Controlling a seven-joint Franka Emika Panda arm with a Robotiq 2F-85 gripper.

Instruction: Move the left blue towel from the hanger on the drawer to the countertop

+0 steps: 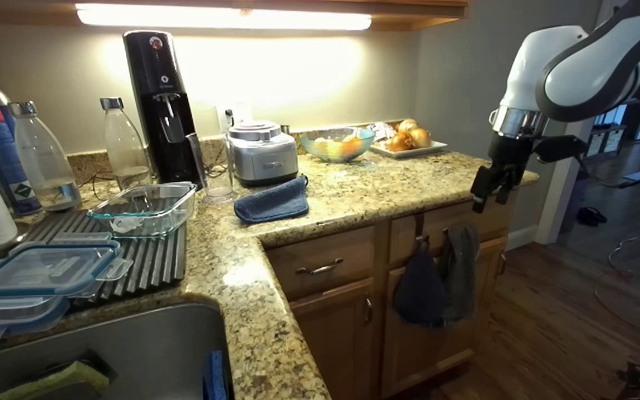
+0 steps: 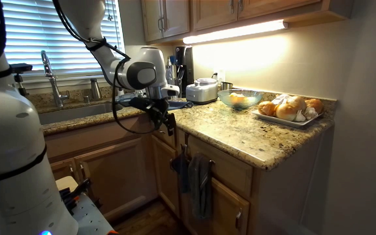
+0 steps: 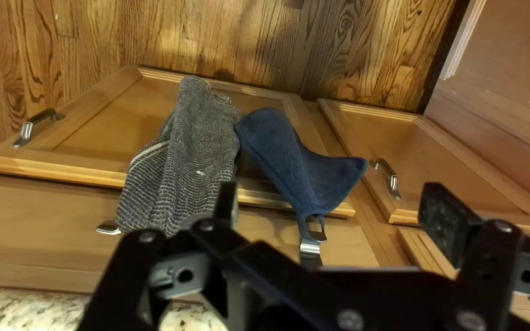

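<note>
Hanging by its loop (image 3: 301,226) from a hook (image 3: 310,248), the blue towel (image 3: 288,161) drapes across the drawer (image 2: 232,168), below the surface (image 1: 381,186); the hook's fixing is unclear. Above, the tool (image 3: 331,200) holds nothing, fingers (image 3: 444,223) spread, presumably to straddle the blue towel.

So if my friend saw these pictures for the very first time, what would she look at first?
Probably the big white robot arm, at the right of an exterior view, with its black gripper open. The bright light strip under the upper cabinets would likely catch her eye too. Then maybe the dark blue towel, hanging from a hook on the drawer beside a grey towel.
</note>
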